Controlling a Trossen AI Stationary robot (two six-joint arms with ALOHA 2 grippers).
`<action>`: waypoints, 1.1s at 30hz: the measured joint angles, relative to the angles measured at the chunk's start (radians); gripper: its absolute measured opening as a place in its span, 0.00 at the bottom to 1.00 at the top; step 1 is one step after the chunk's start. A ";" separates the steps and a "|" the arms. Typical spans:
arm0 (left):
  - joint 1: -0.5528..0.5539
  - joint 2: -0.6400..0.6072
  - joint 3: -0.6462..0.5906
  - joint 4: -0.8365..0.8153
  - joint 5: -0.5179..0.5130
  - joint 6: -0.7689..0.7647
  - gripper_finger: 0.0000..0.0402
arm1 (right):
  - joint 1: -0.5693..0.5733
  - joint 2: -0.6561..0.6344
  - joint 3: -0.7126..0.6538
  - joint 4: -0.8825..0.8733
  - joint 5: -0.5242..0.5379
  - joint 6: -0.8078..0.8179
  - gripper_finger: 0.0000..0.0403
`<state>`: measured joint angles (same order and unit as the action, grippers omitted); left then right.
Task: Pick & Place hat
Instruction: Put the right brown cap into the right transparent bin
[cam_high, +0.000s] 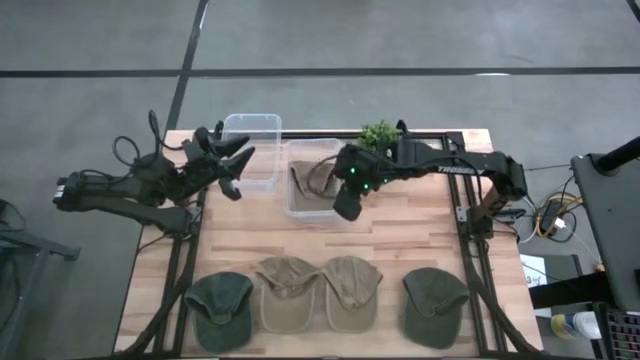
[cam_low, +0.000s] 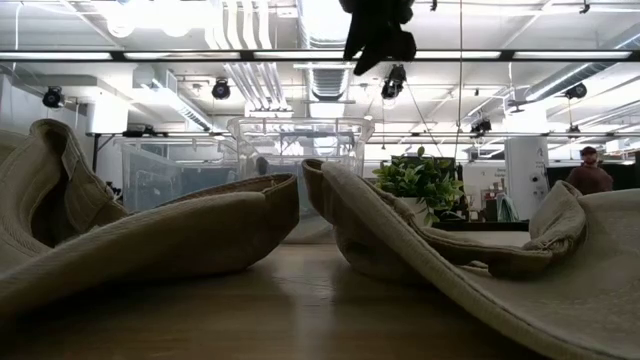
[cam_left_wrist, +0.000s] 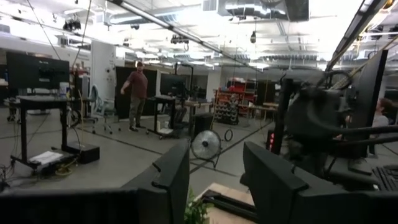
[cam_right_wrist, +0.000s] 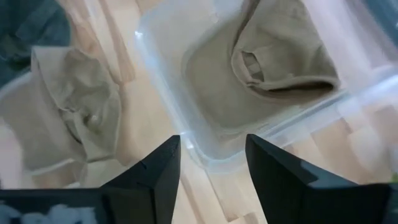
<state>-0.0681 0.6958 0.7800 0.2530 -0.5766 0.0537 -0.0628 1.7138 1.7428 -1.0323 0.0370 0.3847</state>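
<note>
Tan hat (cam_right_wrist: 273, 59) lay in the clear bin (cam_high: 300, 208).
My right gripper (cam_right_wrist: 208, 168) hovered above, fingers apart, empty; soft cloth, best pinched at the brim. Left gripper (cam_left_wrist: 214, 180) waited, fingers apart.

The wooden-plank counter (cam_high: 400, 235) stood on a grey concrete floor (cam_high: 400, 35) crossed by dark seams. A small green plant (cam_low: 418, 180) sat at its far edge. Beyond lay an open workshop hall with a white ceiling (cam_low: 150, 25) carrying ducts, pipes and long strip lights. Desks with monitors (cam_left_wrist: 37, 71), a floor fan (cam_left_wrist: 206, 144) and a standing person (cam_left_wrist: 137, 93) filled the room; another person (cam_low: 590, 170) stood far right.
</note>
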 joint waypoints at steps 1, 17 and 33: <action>0.000 0.001 0.000 -0.012 0.000 -0.009 0.36 | 0.019 0.000 0.000 0.003 0.016 -0.011 0.43; 0.000 0.001 0.000 -0.121 0.013 -0.140 0.36 | 0.409 -0.002 -0.029 -0.010 0.023 -0.057 0.42; 0.000 0.002 0.000 -0.131 0.039 -0.205 0.36 | 0.595 -0.002 -0.281 0.006 0.015 0.755 0.42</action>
<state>-0.0681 0.6975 0.7803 0.1217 -0.5373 -0.1509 0.5319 1.7123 1.4617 -1.0266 0.0520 1.1400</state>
